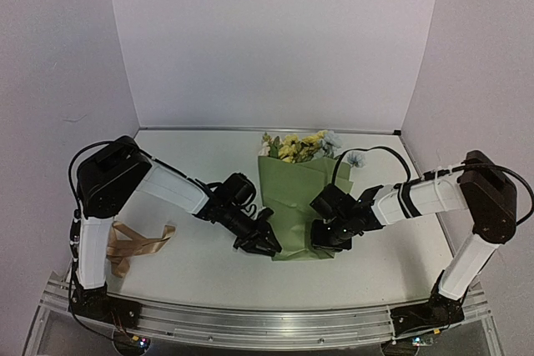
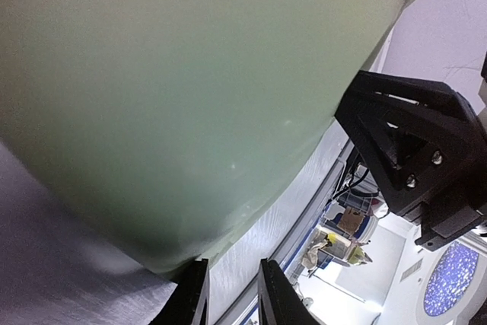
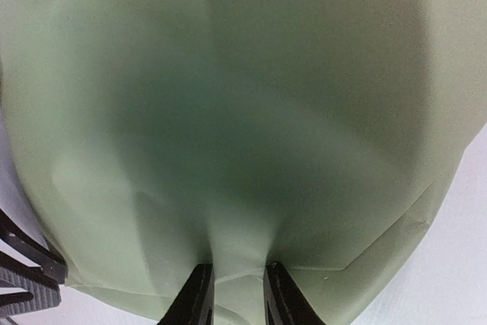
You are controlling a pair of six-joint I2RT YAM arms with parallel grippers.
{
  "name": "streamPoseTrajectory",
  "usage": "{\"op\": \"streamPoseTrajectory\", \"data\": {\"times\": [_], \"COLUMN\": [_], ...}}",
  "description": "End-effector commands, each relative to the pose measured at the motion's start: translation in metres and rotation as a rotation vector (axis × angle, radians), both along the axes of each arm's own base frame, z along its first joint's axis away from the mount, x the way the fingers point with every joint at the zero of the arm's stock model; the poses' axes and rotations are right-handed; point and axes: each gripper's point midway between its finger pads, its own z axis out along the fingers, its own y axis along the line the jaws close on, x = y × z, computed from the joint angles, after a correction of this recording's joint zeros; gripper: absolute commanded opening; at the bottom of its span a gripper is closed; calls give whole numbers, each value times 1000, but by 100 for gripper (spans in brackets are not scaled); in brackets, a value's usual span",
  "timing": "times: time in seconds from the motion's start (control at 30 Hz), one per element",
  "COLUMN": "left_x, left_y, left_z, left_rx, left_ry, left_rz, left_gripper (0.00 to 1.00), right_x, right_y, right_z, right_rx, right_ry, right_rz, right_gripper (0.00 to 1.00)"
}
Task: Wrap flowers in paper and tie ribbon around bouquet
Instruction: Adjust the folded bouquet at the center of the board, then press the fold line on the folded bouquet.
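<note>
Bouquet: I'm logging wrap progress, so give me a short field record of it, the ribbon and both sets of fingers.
bouquet: flowers in a green paper cone, lying on the table
ribbon: loose by the left arm's base, not around the bouquet
right fingers: closed on the paper's near edge
left fingers: slightly apart at the near left corner, nothing between them
</note>
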Motion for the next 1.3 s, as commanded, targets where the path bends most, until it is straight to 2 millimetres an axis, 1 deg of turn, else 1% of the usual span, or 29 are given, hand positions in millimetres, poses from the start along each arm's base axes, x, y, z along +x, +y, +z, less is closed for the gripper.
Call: {"op": "streamPoseTrajectory", "data": {"times": [0.0, 0.13, 0.3, 0.5, 0.57, 0.7, 0.8, 0.9, 0.97, 1.03, 1.27], "left_x": [41, 63, 92, 112, 119, 137, 155, 175, 186, 199, 234], "left_y": [9, 8, 1, -7, -6, 2, 11, 18, 22, 24, 30], "left_z": [2, 3, 13, 10, 7, -2, -10, -12, -16, -15, -22], "left_rx": [24, -4, -62, -71, -64, -51, -43, -48, -46, -54, -55], "left_ry": [-28, -24, -50, -48, -46, -29, -22, -21, -17, -23, -19], "left_rz": [101, 135, 166, 189, 209, 264, 307, 348, 370, 392, 464], "left_gripper": [25, 25, 26, 26, 26, 26, 26, 26, 26, 26, 26], "right_x": [-5, -5, -6, -5, -5, -6, -6, -6, -6, -6, -7], "right_y": [-17, -17, -17, -16, -16, -16, -15, -15, -15, -15, -14], "right_z": [-12, -12, -14, -14, -14, -15, -15, -16, -15, -15, -16], "right_rx": [-67, -67, -68, -67, -67, -66, -66, -67, -64, -64, -62], "right_ry": [6, 7, 11, 15, 16, 18, 19, 22, 22, 23, 27], "right_rz": [-17, -15, -13, -13, -13, -13, -12, -11, -10, -10, -5], "right_gripper": [25, 25, 25, 25, 25, 25, 25, 25, 25, 25, 25]}}
